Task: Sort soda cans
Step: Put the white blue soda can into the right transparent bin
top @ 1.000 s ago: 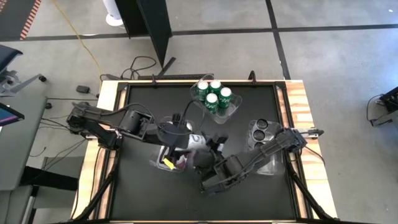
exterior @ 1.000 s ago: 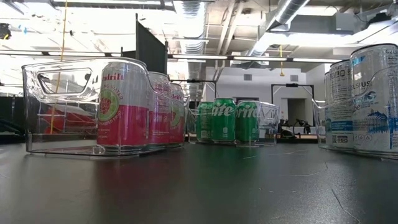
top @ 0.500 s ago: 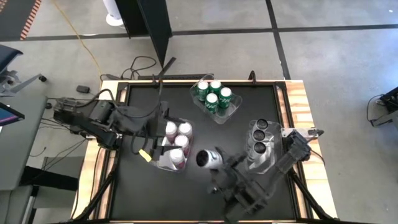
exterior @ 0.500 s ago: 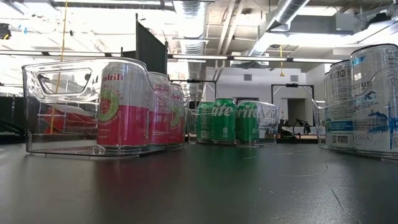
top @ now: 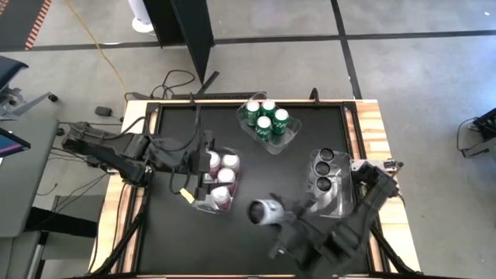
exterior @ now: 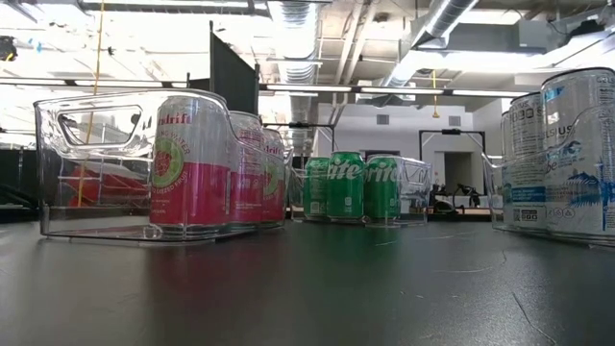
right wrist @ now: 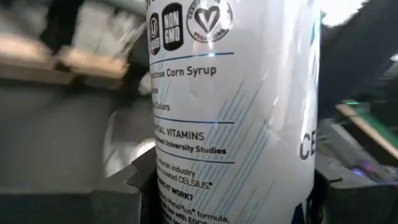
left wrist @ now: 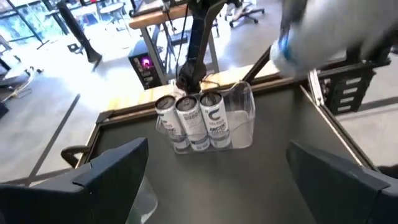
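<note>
Your right gripper [top: 273,215] is clamped on a white soda can [top: 263,211], carried over the table's [top: 170,240] near middle. Carry it to the clear bin [top: 335,203] at the right edge and lower it upright on the near side of the three white cans [top: 324,169] already there, clearing their tops. The pink cans [top: 219,174] fill the left-side bin, the green cans [top: 266,118] the far-edge one. Your left gripper [top: 195,164] waits wide and empty beside the pink bin.
</note>
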You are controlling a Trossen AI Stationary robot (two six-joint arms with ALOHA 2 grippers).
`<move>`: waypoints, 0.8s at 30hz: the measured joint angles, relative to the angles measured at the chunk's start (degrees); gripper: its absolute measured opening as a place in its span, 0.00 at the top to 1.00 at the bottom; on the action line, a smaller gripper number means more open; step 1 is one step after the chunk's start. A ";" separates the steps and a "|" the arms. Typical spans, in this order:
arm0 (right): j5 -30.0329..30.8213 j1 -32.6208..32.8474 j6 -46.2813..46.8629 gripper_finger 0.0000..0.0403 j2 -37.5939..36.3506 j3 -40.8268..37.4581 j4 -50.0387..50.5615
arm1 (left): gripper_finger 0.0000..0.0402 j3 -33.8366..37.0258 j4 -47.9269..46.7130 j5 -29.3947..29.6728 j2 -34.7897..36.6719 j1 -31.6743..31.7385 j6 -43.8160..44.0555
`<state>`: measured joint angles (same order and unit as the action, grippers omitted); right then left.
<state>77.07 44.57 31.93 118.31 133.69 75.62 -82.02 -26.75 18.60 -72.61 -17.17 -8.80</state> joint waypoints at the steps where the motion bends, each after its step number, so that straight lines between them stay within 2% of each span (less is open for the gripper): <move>1: -3.77 -1.41 -3.97 0.39 -0.16 -0.02 -2.31 | 0.06 0.73 0.97 -0.02 0.35 0.05 -0.07; 5: -22.71 -7.38 -23.37 0.39 -0.04 -0.12 -15.81 | 0.06 1.72 1.01 -0.02 1.00 0.17 -0.30; 7: -29.80 -10.21 -33.00 0.39 0.07 -0.13 -22.65 | 0.06 1.72 1.63 0.14 1.11 0.20 -0.94; 10: -35.07 -14.19 -42.39 0.39 -0.67 -0.15 -28.21 | 0.06 1.72 2.31 0.13 2.02 0.20 -2.10; 14: -43.74 -19.29 -46.52 0.39 -3.69 -0.13 -31.64 | 0.06 1.72 3.72 0.75 4.11 0.21 -3.03; 18: -47.43 -22.33 -47.81 0.39 -5.32 -0.04 -31.51 | 0.06 1.68 5.54 0.90 6.81 -0.18 -6.10; 24: -47.24 -24.95 -44.93 0.39 -6.32 -0.04 -26.59 | 0.06 1.66 12.30 -1.18 9.55 -0.17 -10.87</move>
<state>29.84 19.62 -12.99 111.99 133.64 49.03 -80.35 -14.45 17.43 -63.06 -17.34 -19.67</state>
